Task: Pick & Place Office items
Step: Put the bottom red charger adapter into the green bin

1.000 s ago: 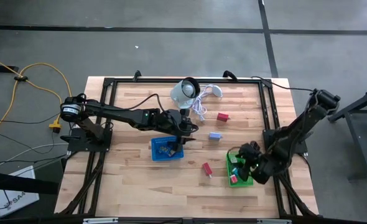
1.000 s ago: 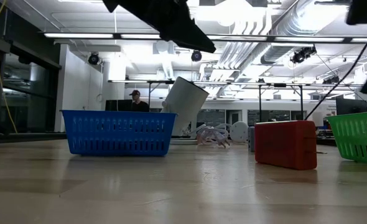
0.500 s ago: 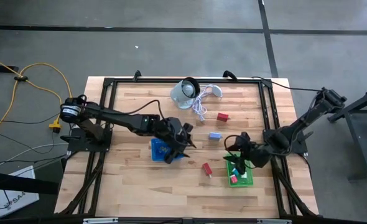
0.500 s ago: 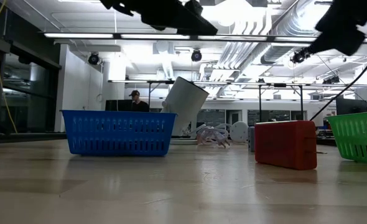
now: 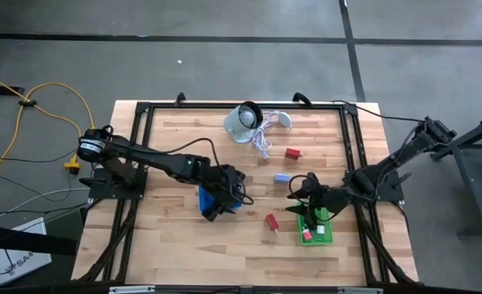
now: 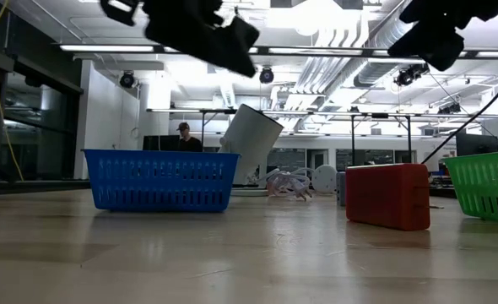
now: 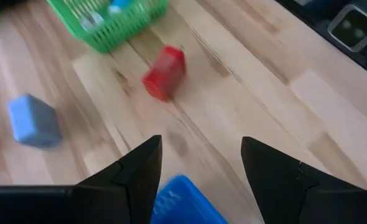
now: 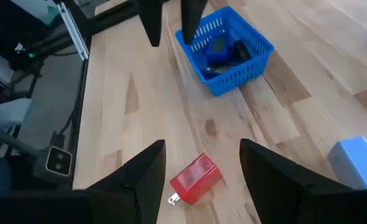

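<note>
Both grippers' fingers are standing apart, grasping nothing. Left gripper (image 5: 219, 208) is hovering over the blue basket (image 5: 234, 202), centre-left, probably just emptied. Right gripper (image 5: 298, 194) is reaching left from the green basket (image 5: 323, 235), apparently lining up on the red block (image 5: 271, 221) lying lower centre; a pale blue block (image 5: 282, 178) is waiting above.

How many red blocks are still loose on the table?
2: one red block near the white cable, another beside the green basket. More may sit inside baskets.

Table (image 5: 176, 237) pale wood planks, smooth; baskets (image 8: 226, 53) plastic mesh; red block (image 7: 164, 73) glossy plastic
</note>
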Controlling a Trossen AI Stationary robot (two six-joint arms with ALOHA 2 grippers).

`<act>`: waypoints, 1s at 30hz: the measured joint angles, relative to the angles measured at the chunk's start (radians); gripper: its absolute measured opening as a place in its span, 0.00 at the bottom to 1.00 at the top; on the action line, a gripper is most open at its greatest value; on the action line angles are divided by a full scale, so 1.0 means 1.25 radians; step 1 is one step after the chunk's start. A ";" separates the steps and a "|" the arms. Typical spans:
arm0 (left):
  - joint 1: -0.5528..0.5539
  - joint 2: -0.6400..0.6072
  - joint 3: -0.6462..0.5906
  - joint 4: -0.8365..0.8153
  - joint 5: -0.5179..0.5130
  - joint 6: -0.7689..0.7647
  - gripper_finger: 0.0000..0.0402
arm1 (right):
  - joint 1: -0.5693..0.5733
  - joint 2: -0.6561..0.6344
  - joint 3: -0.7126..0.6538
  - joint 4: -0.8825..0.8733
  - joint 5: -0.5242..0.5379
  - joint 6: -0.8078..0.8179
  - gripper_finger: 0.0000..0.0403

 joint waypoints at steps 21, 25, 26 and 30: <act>0.055 -0.246 -0.001 -0.293 -0.104 -0.205 0.53 | -0.006 0.000 0.000 0.021 0.022 0.000 0.48; 0.089 -0.267 -0.027 -0.302 -0.049 -0.205 0.53 | -0.003 0.000 0.000 0.024 0.021 0.000 0.48; 0.099 -0.275 -0.037 -0.300 -0.034 -0.205 0.53 | -0.002 0.000 0.000 0.025 0.020 0.002 0.48; 0.139 -0.320 -0.088 -0.279 0.006 -0.205 0.53 | 0.008 0.000 0.000 0.025 0.020 0.004 0.48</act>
